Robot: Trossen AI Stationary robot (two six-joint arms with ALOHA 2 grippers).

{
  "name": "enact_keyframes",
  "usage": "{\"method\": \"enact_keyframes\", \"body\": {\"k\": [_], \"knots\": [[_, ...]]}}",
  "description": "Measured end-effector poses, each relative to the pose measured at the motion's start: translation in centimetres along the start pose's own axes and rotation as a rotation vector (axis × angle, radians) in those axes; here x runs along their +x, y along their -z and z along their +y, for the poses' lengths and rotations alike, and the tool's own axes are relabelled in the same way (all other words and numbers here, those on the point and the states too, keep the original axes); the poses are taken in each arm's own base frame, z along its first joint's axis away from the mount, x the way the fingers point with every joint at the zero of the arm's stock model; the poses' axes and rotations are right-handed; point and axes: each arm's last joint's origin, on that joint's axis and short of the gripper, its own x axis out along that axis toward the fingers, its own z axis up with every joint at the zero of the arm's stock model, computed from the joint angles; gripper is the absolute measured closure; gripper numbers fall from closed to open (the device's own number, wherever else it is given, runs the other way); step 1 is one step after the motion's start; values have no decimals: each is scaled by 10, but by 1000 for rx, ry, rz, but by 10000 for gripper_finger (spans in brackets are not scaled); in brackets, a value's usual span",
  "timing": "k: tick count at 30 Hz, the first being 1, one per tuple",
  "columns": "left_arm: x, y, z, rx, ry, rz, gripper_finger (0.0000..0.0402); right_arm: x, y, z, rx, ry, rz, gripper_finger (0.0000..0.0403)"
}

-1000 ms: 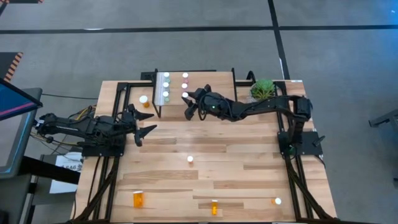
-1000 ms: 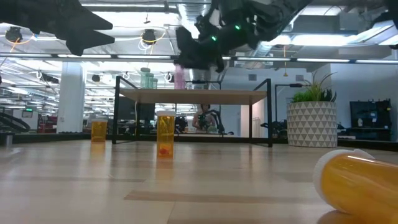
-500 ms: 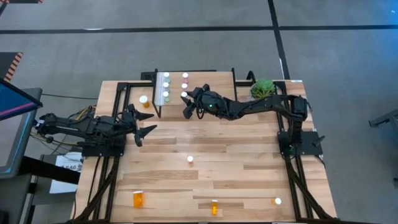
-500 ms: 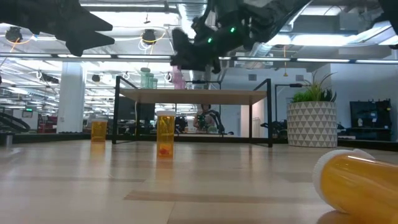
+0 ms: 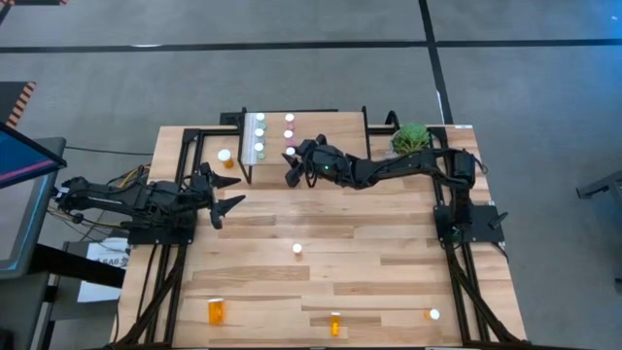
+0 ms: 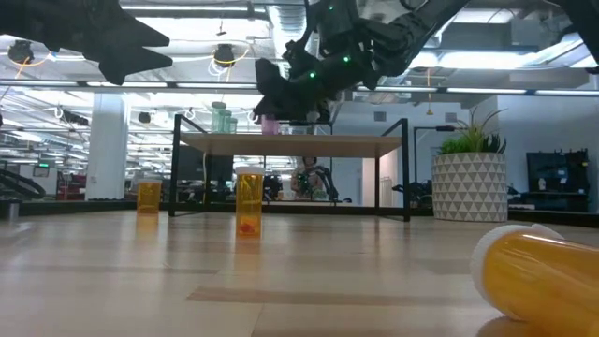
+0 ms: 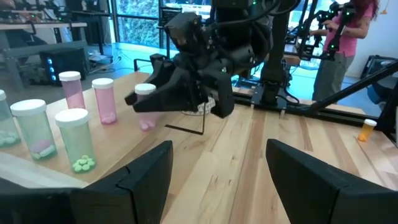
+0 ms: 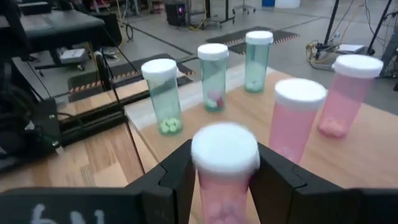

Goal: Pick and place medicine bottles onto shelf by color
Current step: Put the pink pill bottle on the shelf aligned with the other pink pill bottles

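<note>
My right gripper [image 5: 293, 161] reaches over the shelf [image 5: 330, 126] from the table's right and is shut on a pink medicine bottle [image 8: 224, 186] with a white cap. The bottle's base hangs just over the plank [image 6: 290, 143]; whether it touches the plank I cannot tell. On the shelf stand three green bottles [image 8: 163, 93] in a row and two pink ones [image 8: 298, 121]. Several orange bottles stand or lie on the table, one beside the shelf [image 5: 224, 156]. My left gripper [image 5: 225, 192] waits open at the table's left, pointing level. My right gripper pinches the pink bottle's body [image 7: 147, 111] between its two fingers [image 8: 177, 177], just below the white cap [image 8: 224, 152]. The fingers come nearly level from the table's right, slanting a little downward. The bottle stands upright in the hold.
A potted plant [image 5: 411, 139] stands at the far right corner. Orange bottles stand mid-table [image 5: 296, 249] and along the near edge [image 5: 335, 324], [image 5: 433, 314]; one lies on its side near the front left [image 5: 216, 311]. A person in pink [image 7: 354, 31] stands beyond the table.
My right gripper has sunk toward the shelf top and edged toward the far left with the pink bottle. The bottle has stayed upright and now hangs lower, in line in front of the other two pink ones.
</note>
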Motion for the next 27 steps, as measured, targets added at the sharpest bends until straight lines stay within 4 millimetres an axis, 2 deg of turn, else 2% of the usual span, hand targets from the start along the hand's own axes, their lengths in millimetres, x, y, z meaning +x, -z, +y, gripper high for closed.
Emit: {"method": "enact_keyframes", "body": {"k": [13,22,27], "knots": [[0,0,0,0,-1,0,156,2,-5,-5,15,6,-38,246],[0,0,0,0,-1,-1,156,2,-8,-6,25,5,-66,268],[0,0,0,0,-2,-1,156,3,-12,-6,31,2,-82,264]]}}
